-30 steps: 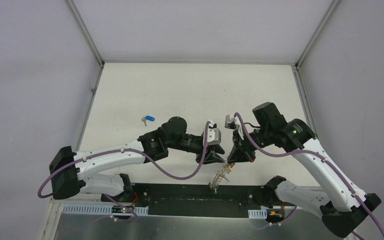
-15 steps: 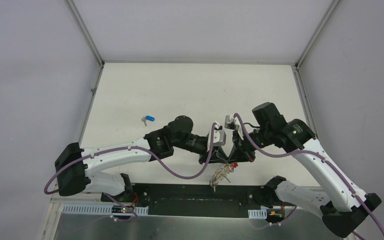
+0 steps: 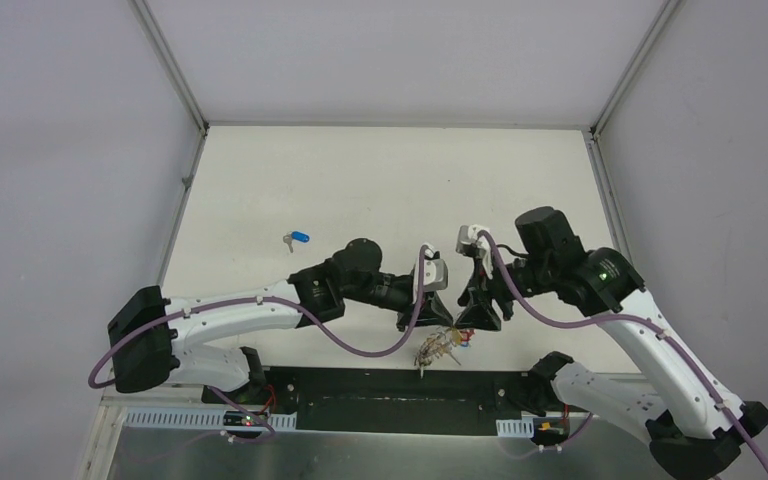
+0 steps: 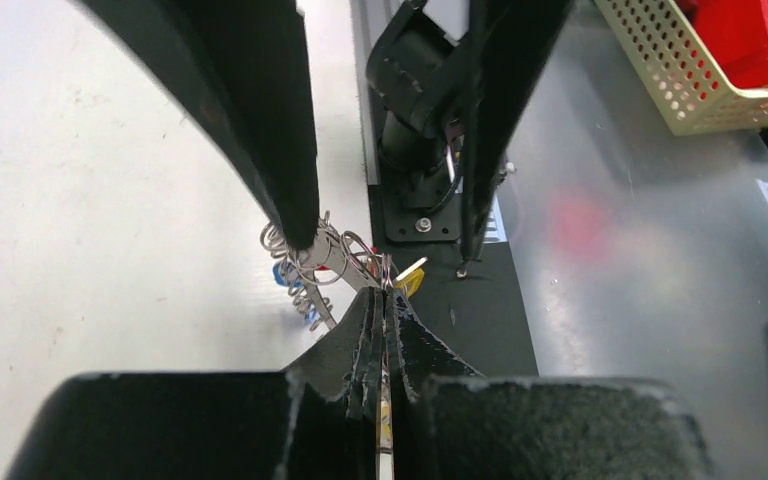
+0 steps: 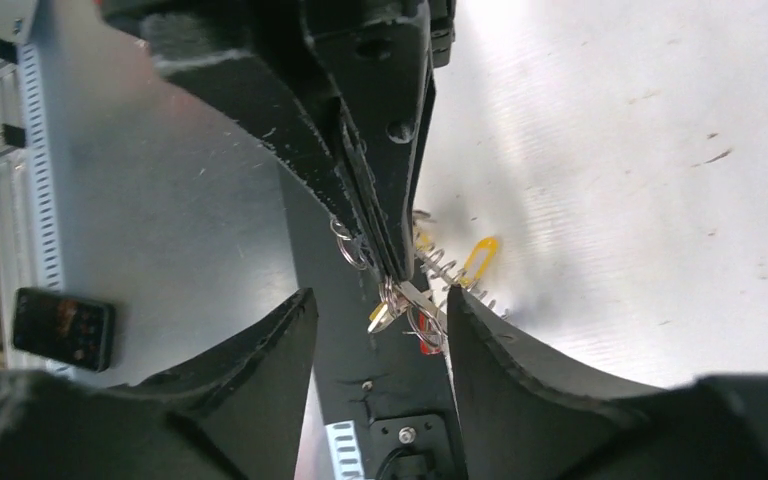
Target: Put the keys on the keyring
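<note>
Left claw (image 4: 384, 300) is pinched shut on the keyring (image 3: 441, 346), dangling over the table (image 3: 380, 180) near edge. Right claw (image 5: 378, 303) sits open around it, not gripping. Blue key (image 3: 298, 238) lies well off left.

**Surface finishes, as I see them from the console.** The keyring (image 4: 312, 258) is bright, glossy metal wire. Its yellow tag (image 5: 480, 258) is smooth, shiny plastic. My left gripper (image 4: 384, 300) and right gripper (image 5: 378, 300) have matt black fingers (image 4: 560, 430) with a rough, grainy texture. The table (image 3: 380, 180) is matt off-white. The bench (image 4: 640, 250) is dull grey sheet metal with a soft sheen.
</note>
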Controlling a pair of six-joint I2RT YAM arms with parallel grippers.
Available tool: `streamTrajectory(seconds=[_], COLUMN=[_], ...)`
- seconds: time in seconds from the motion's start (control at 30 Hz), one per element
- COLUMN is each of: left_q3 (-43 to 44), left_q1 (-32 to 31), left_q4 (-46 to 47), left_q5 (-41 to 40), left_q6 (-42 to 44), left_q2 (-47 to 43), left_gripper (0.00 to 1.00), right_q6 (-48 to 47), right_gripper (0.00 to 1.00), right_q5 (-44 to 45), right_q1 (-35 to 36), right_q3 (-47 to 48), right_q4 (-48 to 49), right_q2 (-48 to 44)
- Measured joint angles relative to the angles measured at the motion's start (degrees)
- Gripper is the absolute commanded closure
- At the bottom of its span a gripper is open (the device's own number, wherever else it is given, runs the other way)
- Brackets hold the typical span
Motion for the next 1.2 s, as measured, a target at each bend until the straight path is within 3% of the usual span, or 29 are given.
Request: streamTrajectory(seconds=[0.33, 0.6, 0.9, 1.0, 1.2], left_q3=[-12.09, -16.79, -17.11, -17.14, -18.12], left_q1=[0.00, 0.00, 0.00, 0.00, 0.00], left_q4=[16.26, 31.12, 34.60, 34.69, 35.12], left_q5=[-8.52, -12.31, -13.07, -13.18, -13.86], left_q6=[-5.97, -8.46, -9.38, -9.40, -9.38], left_q2=[-6.62, -8.41, -8.50, -8.50, -8.90], left_gripper=[1.00, 1.00, 1.00, 1.00, 1.00], right_q6=[7.52, 13.46, 14.58, 14.58, 14.40], right_gripper=[0.58, 0.65, 0.70, 0.67, 0.42], right_q5=[3.43, 2.95, 2.36, 2.19, 2.03], right_q1=[0.00, 0.00, 0.00, 0.00, 0.04], right_q3=[-6.25, -10.12, -10.56, -10.75, -11.15], right_q4=[10.08, 17.79, 20.72, 20.72, 20.57], right_q2=[-9.16, -10.73, -10.34, -10.34, -10.69])
